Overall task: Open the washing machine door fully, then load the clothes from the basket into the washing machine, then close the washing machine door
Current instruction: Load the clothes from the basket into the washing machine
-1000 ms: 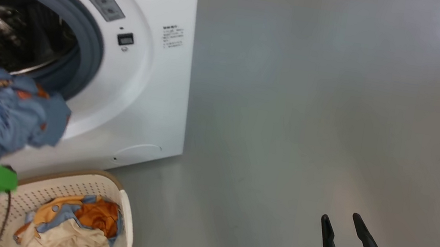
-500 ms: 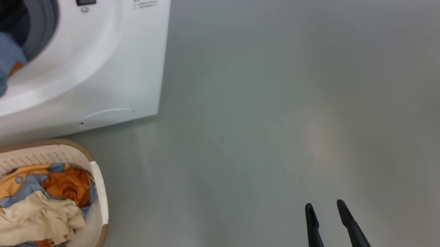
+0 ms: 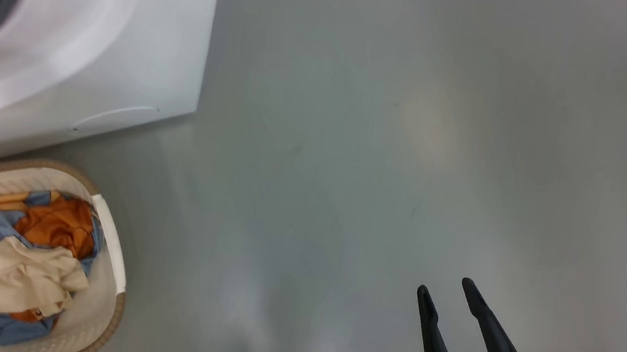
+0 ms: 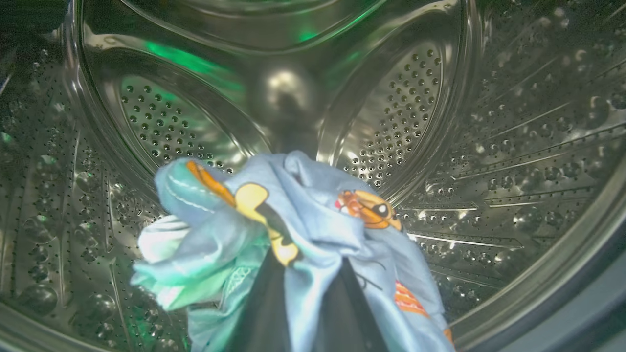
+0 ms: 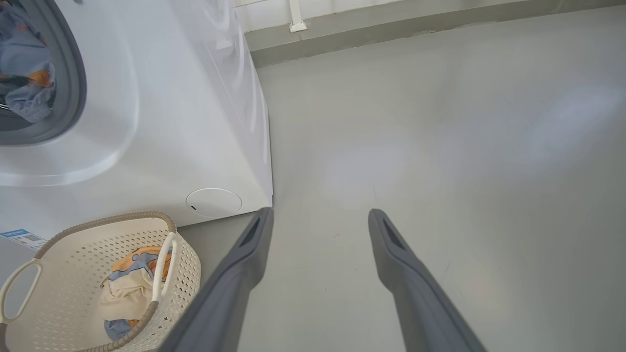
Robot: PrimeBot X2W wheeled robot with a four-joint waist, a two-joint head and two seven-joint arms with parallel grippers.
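- Fingers (image 4: 264, 318) of the left gripper (image 4: 305, 283) are shut tight on the light blue garment (image 4: 303, 210), deep inside the steel drum (image 4: 513, 146).
- Right gripper (image 3: 446, 286) stands wide open, holding nothing, above the grey floor (image 3: 386, 149).
- Cream garment (image 3: 6, 279) lies in the basket (image 3: 112, 251), just before the washing machine (image 3: 123, 36).

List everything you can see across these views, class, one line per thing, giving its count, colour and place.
washing machine: one, white, left of the head view
drum: one, shiny steel, inside the machine
gasket: one, grey, ringing the opening
round cap: one, white, low on the machine's front
label sticker: one, blue, beside the basket
basket: one, cream, on the floor before the machine
clothes: one heap, cream, orange and blue, in the basket
blue garment: one, light blue with orange prints, held inside the drum
floor: grey
left gripper: one, dark, shut on the blue garment
right gripper: one, dark, open above the floor
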